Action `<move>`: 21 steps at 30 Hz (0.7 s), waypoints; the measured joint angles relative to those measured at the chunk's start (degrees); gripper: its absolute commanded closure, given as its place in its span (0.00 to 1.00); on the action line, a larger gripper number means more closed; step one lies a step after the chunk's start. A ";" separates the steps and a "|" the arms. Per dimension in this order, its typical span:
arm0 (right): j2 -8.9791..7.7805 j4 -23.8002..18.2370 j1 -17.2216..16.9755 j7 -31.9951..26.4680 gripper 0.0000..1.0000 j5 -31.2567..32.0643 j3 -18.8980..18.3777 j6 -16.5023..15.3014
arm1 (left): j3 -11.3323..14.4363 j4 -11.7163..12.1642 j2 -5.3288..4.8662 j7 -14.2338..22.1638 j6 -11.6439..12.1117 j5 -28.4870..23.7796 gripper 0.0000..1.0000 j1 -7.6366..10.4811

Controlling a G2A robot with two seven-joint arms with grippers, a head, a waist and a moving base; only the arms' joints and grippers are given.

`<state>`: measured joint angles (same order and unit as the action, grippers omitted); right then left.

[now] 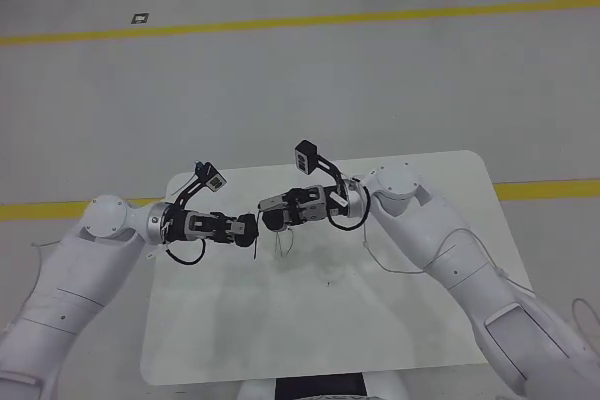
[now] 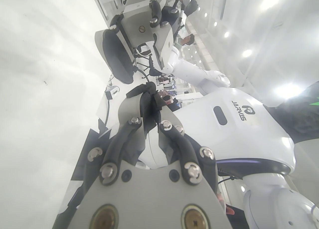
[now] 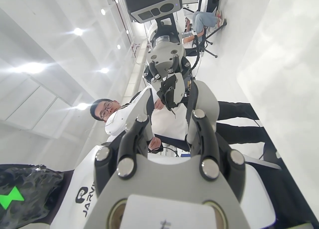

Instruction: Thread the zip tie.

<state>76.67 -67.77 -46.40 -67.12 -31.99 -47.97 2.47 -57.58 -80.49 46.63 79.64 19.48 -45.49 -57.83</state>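
Step in hand, my read: getting tail and head lined up. Left end effector [image 2: 149, 109] is clamped on the black zip tie [image 2: 147, 95], held in the air over the far half of the bench [image 1: 380, 320], left of centre. A thin dark tail hangs down from the grip. Right end effector [image 3: 173, 107] is open with nothing in it. It sits nose to nose with the left one, its fingers [image 3: 140, 105] spread either side of the line to the tie. To do this well: keep the left grip rigid. Bring the right in slowly and pinch the free end close to its tip so it can't flex away. Square the tail to the head slot before pushing, and don't drag sideways or the tie twists in the left pads. Which end is head and which is tail I can't tell. Count: one zip tie, two end effectors, one bench. A few thin pale strands [image 1: 285, 243] hang under the right end effector; can't tell what they are.
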 measured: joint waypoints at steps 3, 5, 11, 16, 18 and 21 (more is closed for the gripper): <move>0.11 0.06 0.15 0.05 0.75 -0.04 0.05 -0.26 | 0.00 0.00 0.00 0.00 0.00 0.00 1.00 0.00; 0.18 0.04 0.27 -0.02 0.77 -0.08 0.08 -0.40 | 0.00 0.00 0.00 0.00 0.00 0.00 1.00 0.00; 0.32 0.05 0.55 -0.55 0.80 -0.16 0.11 -0.50 | 0.00 0.00 0.00 0.00 0.00 0.00 1.00 0.00; 0.36 -0.27 0.80 -0.89 0.80 -0.04 -0.04 -0.59 | 0.00 0.00 0.00 0.00 0.00 0.00 1.00 0.00; 0.35 -0.42 0.84 -0.92 0.81 0.09 -0.15 -0.61 | 0.00 0.00 0.00 0.00 0.00 0.00 1.00 0.00; 0.31 -0.69 0.88 -1.10 0.82 0.42 -0.26 -0.57 | 0.00 0.00 0.00 0.00 0.00 0.00 1.00 0.00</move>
<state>76.98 -68.46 -45.53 -68.21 -31.57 -48.23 1.90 -57.58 -80.49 46.63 79.64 19.48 -45.49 -57.83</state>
